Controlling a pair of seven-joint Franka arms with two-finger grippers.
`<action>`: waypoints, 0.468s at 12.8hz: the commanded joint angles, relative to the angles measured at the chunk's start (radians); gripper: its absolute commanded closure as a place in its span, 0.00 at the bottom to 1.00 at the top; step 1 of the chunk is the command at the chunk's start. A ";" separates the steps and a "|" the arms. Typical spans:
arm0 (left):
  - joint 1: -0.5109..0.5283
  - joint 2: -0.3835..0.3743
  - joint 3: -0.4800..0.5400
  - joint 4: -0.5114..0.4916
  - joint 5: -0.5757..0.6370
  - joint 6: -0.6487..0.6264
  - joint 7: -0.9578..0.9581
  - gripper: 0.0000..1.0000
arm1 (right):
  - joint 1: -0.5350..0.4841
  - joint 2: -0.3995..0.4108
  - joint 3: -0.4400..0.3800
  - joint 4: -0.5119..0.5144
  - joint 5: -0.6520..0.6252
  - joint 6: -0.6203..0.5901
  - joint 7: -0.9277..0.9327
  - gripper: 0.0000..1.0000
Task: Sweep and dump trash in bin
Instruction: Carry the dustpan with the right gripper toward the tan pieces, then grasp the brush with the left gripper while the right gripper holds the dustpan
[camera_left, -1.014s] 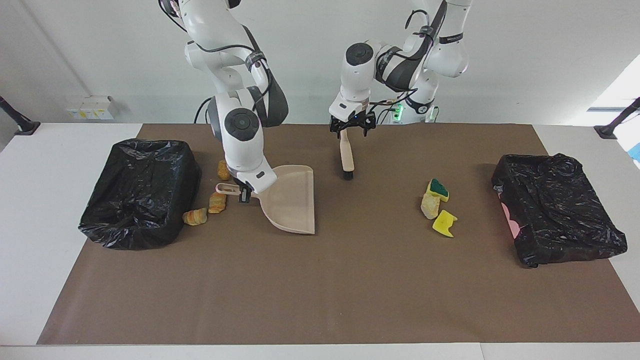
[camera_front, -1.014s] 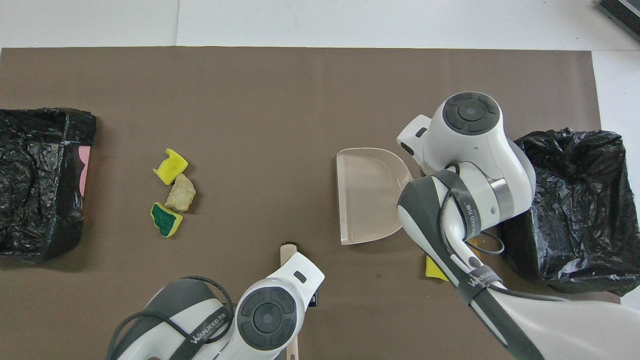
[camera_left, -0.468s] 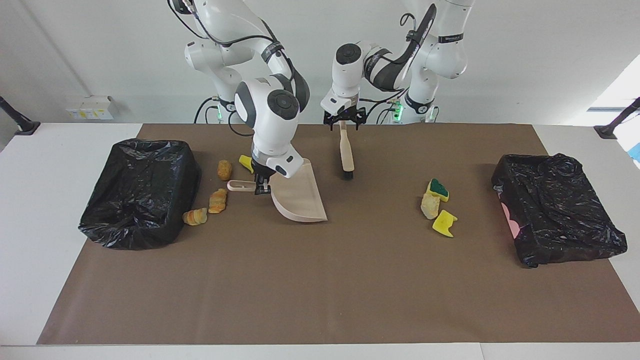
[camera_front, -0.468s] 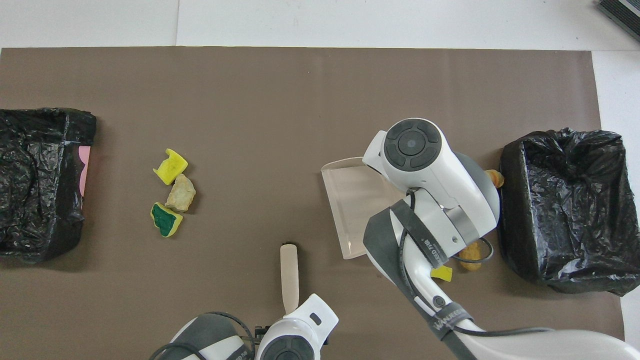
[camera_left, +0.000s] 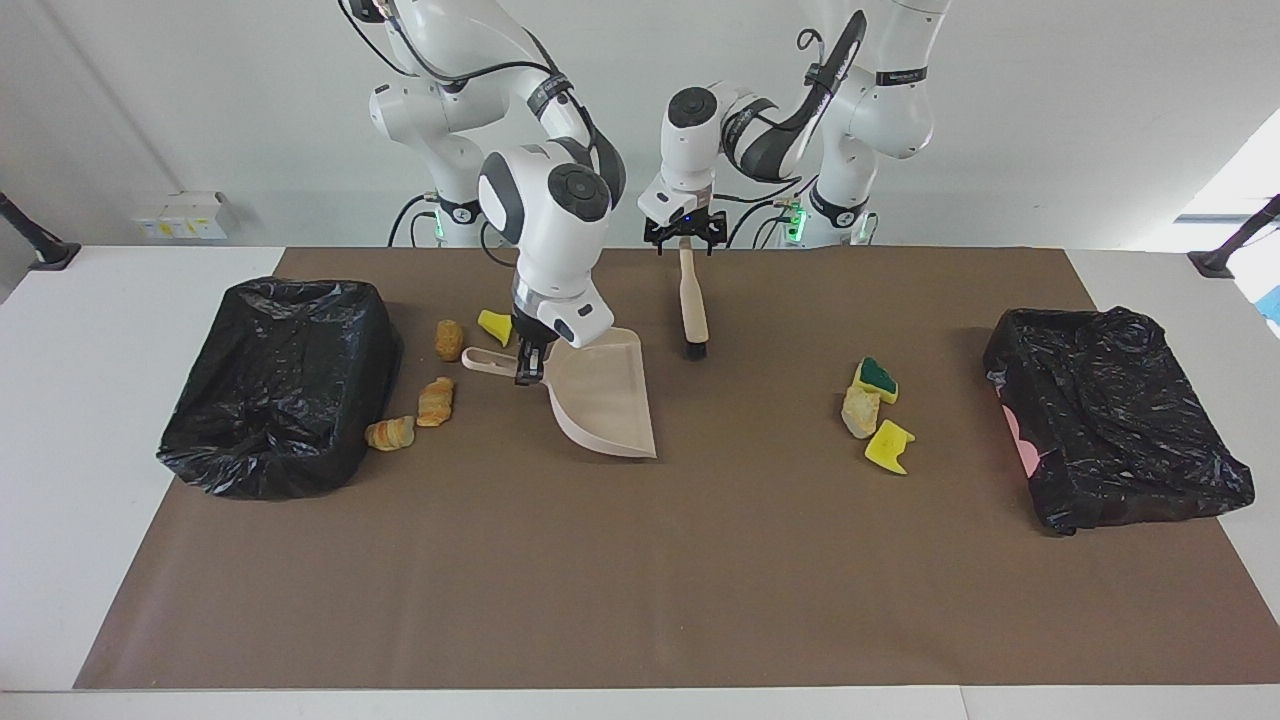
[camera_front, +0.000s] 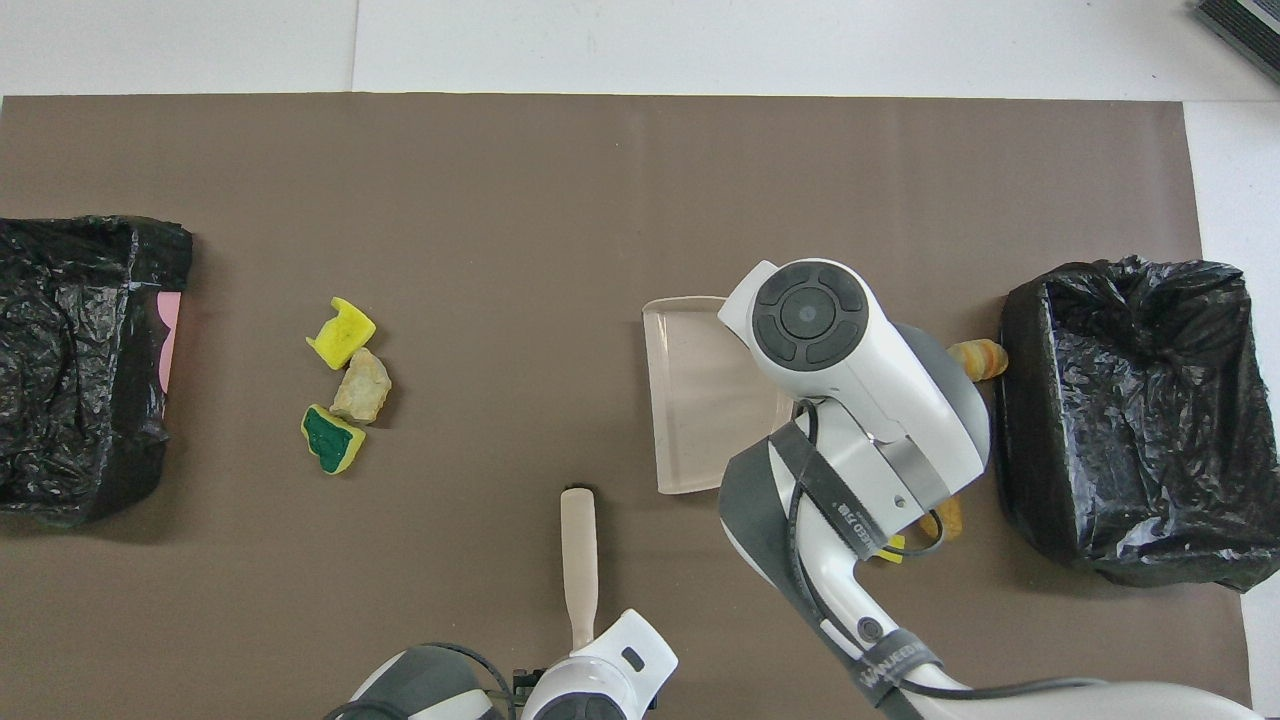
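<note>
My right gripper (camera_left: 527, 364) is shut on the handle of the beige dustpan (camera_left: 603, 397), whose open mouth faces the left arm's end of the table. Beside the handle lie trash pieces: a yellow sponge chunk (camera_left: 494, 325) and three tan-orange lumps (camera_left: 448, 340) (camera_left: 435, 401) (camera_left: 390, 432). More trash sits toward the left arm's end: a green-topped sponge (camera_left: 878, 376), a tan lump (camera_left: 860, 411) and a yellow sponge (camera_left: 889, 446). My left gripper (camera_left: 685, 239) hangs open over the handle end of the beige hand brush (camera_left: 691, 305), which lies on the mat. From above, the right arm hides its gripper.
A bin lined with a black bag (camera_left: 280, 395) stands at the right arm's end of the brown mat (camera_left: 640, 580), close to the tan-orange lumps. A second black-lined bin (camera_left: 1110, 420) stands at the left arm's end. The overhead view shows the dustpan (camera_front: 695, 395) and brush (camera_front: 579, 550) side by side.
The right gripper has swung the dustpan a little away from the near bin, uncovering the yellow chunk in the facing view. The left gripper has drawn back along the brush handle toward its base; the brush lies still.
</note>
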 joint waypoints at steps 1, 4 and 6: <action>-0.024 -0.027 0.018 -0.034 -0.043 0.027 -0.007 0.28 | -0.041 -0.067 0.007 -0.122 0.036 0.071 0.072 1.00; -0.022 -0.024 0.020 -0.029 -0.044 0.019 -0.007 0.56 | -0.058 -0.080 0.007 -0.146 0.060 0.105 0.045 1.00; -0.016 -0.021 0.020 -0.023 -0.044 0.010 -0.004 1.00 | -0.059 -0.080 0.007 -0.150 0.060 0.105 0.043 1.00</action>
